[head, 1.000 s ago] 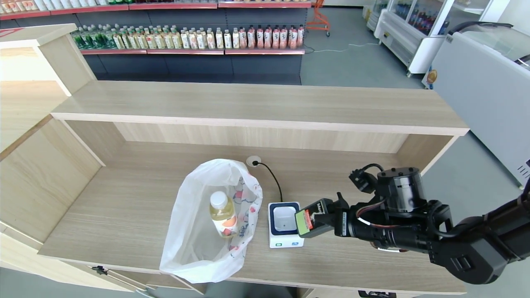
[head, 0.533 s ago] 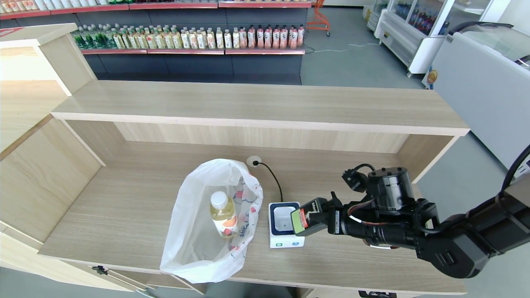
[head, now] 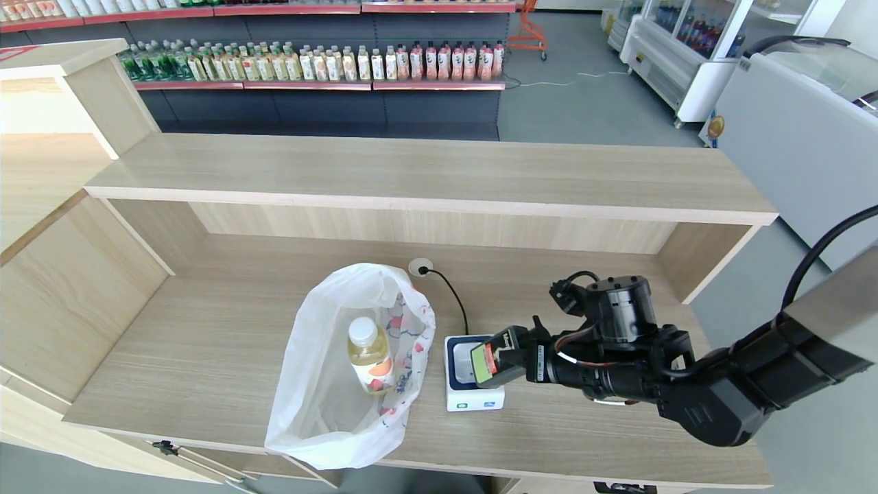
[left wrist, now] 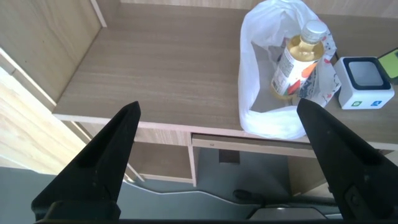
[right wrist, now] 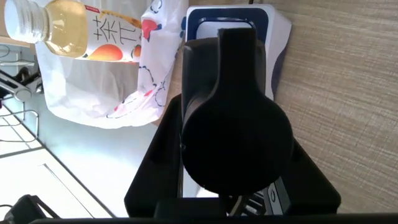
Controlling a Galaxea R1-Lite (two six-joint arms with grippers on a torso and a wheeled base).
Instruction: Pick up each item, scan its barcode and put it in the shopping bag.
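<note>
My right gripper [head: 495, 357] is shut on a small green and red box [head: 483, 363], held just above the white barcode scanner [head: 461, 396] on the counter. In the right wrist view the box [right wrist: 236, 124] is a dark shape over the scanner [right wrist: 273, 18]. To the scanner's left lies the white shopping bag [head: 322, 405], open, with a yellow tea bottle [head: 369, 355] inside. The left wrist view looks down on the bag [left wrist: 258, 68], the bottle [left wrist: 295, 59] and the scanner [left wrist: 367, 87] from beyond the counter's near edge, with my left gripper [left wrist: 217, 162] open and its two fingers [left wrist: 99, 162] spread wide.
A black cable [head: 453, 291] runs from a grommet behind the scanner. The wooden counter [head: 206, 343] has raised walls at the left, back and right. Store shelves with bottles [head: 309, 65] and freezers [head: 789, 116] stand beyond.
My right arm has carried the box leftward, from beside the scanner's right edge to over the scanner itself. The bag and bottle have not moved.
</note>
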